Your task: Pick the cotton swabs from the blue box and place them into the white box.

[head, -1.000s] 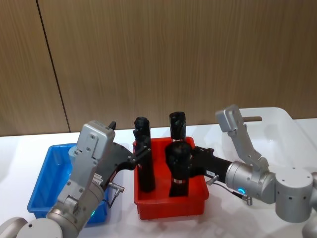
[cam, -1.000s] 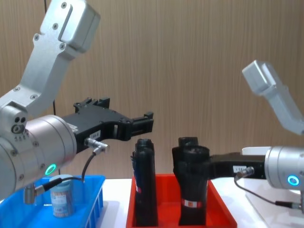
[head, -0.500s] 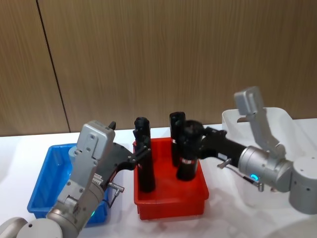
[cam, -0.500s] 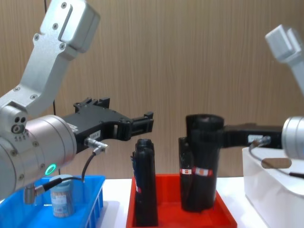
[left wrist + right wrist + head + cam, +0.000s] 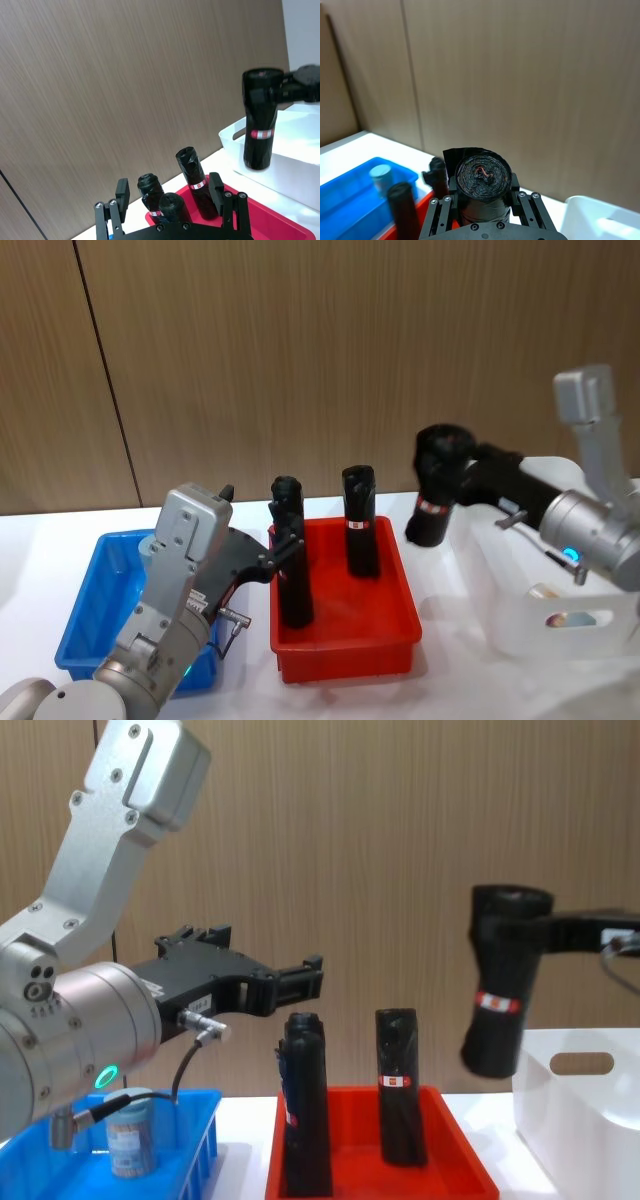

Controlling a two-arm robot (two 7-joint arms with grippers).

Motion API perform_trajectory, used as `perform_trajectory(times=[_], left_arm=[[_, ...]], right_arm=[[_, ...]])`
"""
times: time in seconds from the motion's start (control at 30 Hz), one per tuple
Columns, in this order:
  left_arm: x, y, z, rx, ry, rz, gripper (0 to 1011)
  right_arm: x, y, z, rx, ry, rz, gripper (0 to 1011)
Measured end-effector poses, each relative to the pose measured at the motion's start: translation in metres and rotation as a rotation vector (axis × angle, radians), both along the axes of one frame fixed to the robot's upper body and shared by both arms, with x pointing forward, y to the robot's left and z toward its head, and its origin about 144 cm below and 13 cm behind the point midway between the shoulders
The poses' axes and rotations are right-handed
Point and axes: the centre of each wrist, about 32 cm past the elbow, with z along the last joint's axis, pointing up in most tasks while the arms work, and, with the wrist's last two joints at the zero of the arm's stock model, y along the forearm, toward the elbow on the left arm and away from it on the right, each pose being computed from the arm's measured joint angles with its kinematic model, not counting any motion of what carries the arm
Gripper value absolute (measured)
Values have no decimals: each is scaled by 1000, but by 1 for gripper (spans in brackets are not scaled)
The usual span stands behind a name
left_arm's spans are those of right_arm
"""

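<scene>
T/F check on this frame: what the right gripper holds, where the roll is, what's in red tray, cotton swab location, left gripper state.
1. The right gripper holds a cotton swab jar. False: it is shut on a black roll.
2. That held roll hangs in the air between the red tray and the white box. True.
3. The red tray is empty. False: black rolls stand upright in it, such as one near its middle.
4. A cotton swab jar stands in the blue box. True.
5. The left gripper is shut on a jar. False: it is open and holds nothing, above the gap between blue box and red tray.
</scene>
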Motion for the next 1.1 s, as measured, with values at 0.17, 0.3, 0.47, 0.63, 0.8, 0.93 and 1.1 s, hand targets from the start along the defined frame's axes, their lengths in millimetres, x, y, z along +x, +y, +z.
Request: perform_trajectory(times=[0.17,0.3,0.47,0.63,0.8,0.93,1.1], left_arm=[[0,0,0,0,0,0,1004],[0,0,0,0,0,0,1004],[0,0,0,0,0,0,1004],[0,0,0,0,0,0,1004],[0,0,0,0,0,0,1004],[0,0,0,0,0,0,1004],[0,0,0,0,0,0,1004]], right_arm=[[3,-16,8,-1,-38,-58,547],[7,-26,12,-12,-58,-97,547],[13,-39,11,-30,-69,-149,547],[19,-49,7,-48,-67,-191,547],[23,-55,2,-60,-55,-216,547],[26,-59,-5,-75,-34,-236,547],[29,-61,-12,-86,-14,-248,547]])
